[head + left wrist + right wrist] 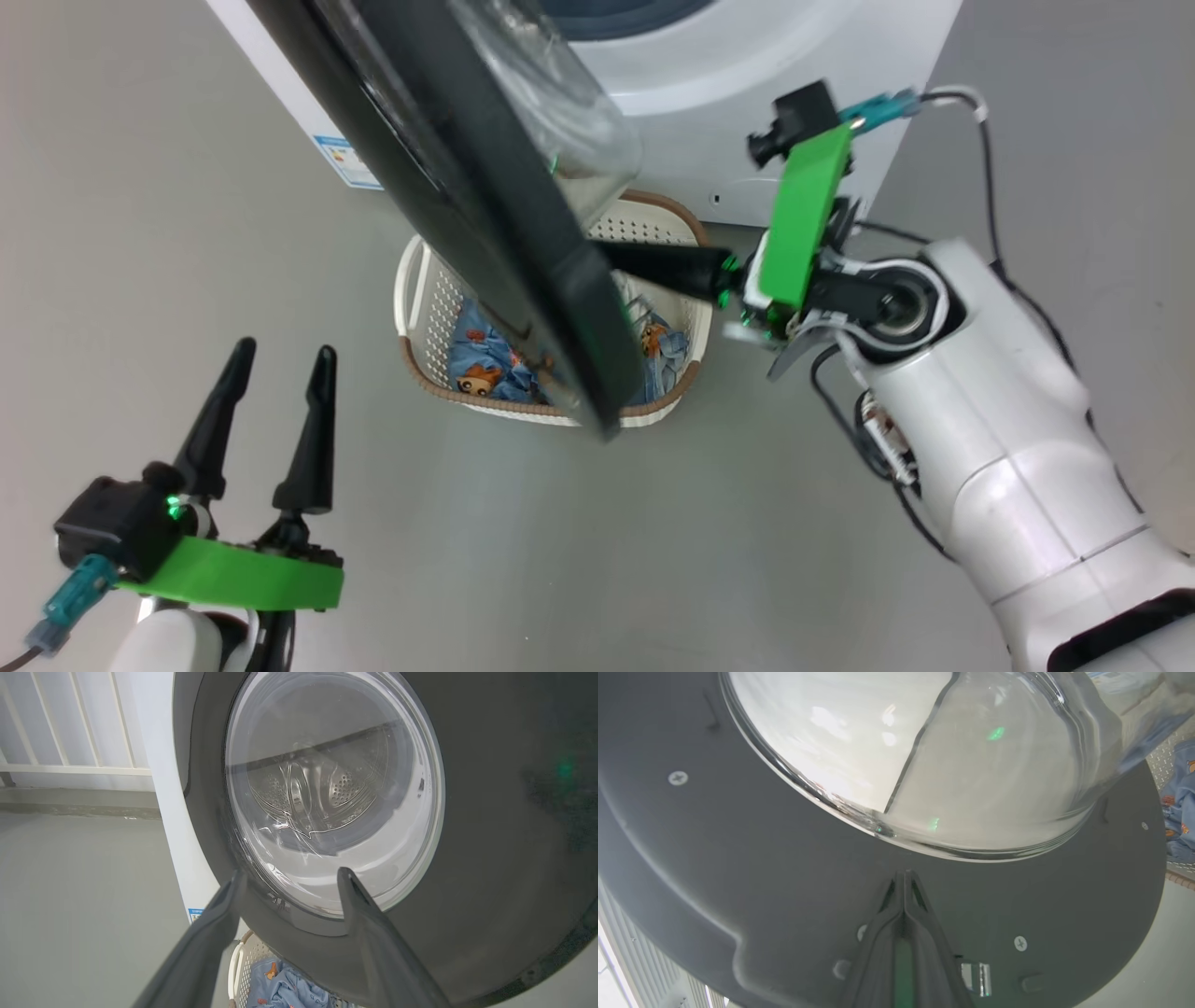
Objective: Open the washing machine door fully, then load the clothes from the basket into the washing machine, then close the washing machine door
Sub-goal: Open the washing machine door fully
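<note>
Setting: plain grey floor [140,233]; a white railing [70,767] stands at the back in the left wrist view.
Right gripper [904,875]: both fingers pressed together, nothing between them.
Right gripper to door: the joined tips sit at the dark inner face of the washing machine door [523,243], just below the bulging glass window [924,765]. Actual contact cannot be confirmed.
Left gripper [285,359]: fingers spread wide and empty, low at the left of the head view, apart from the door.
Left gripper to door: its wrist view looks at the door's outer face, the two fingers framing the lower edge of the glass.
Door: stands open, edge-on to the head camera, angled out from the washing machine [747,56].
Basket [411,280]: on the floor below the door, just in front of the machine.
Clothes [481,364]: blue printed fabric lying inside the basket.
Hidden: the door's edge covers the right fingertips, the basket's middle and part of the clothes in the head view.
Cut off: the machine's upper part runs out of the head view.
Hard to make out: the steel drum [322,788] appears only distorted through the glass.
</note>
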`<state>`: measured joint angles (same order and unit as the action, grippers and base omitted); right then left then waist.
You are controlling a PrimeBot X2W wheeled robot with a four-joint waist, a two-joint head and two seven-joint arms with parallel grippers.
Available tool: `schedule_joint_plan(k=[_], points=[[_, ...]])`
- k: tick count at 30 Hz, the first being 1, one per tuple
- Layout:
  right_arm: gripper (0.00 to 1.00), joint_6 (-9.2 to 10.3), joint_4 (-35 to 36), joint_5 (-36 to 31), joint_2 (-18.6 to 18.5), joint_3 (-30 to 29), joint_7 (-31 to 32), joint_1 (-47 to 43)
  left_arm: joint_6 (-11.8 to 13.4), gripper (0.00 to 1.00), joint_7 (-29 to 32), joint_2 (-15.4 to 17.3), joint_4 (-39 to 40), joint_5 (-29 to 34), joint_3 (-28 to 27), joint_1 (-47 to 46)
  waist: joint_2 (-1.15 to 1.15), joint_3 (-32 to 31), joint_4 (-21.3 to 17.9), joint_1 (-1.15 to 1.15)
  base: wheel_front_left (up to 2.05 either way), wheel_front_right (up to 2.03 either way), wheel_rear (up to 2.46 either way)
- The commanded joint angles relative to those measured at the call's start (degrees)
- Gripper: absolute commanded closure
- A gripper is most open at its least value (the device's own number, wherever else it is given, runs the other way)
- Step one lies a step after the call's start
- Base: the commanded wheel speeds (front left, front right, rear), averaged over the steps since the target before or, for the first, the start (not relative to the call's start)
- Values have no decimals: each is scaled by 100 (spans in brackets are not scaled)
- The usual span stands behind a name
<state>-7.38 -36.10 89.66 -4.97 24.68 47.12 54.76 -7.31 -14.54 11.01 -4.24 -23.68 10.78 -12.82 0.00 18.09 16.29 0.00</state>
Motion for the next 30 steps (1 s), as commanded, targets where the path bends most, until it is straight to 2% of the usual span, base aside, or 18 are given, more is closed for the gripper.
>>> schedule_joint_plan(k=[1,16,25,30], points=[[100,-11,226,116,209,188,-24,-141,-18,0,-46,145,62,75,-281,12,0,-34,33,0,0,0,0],[100,-11,558,1156,209,1690,-651,-271,-18,0,-46,73,-115,145,-473,13,0,-105,74,0,0,0,0],[100,-11,585,1676,209,2371,-1084,-209,-18,0,-46,54,-158,169,-562,30,0,-170,38,0,0,0,0],[100,-11,504,1855,209,2542,-1335,-187,-18,0,-46,51,-166,185,-638,68,0,-228,-29,0,0,0,0]])
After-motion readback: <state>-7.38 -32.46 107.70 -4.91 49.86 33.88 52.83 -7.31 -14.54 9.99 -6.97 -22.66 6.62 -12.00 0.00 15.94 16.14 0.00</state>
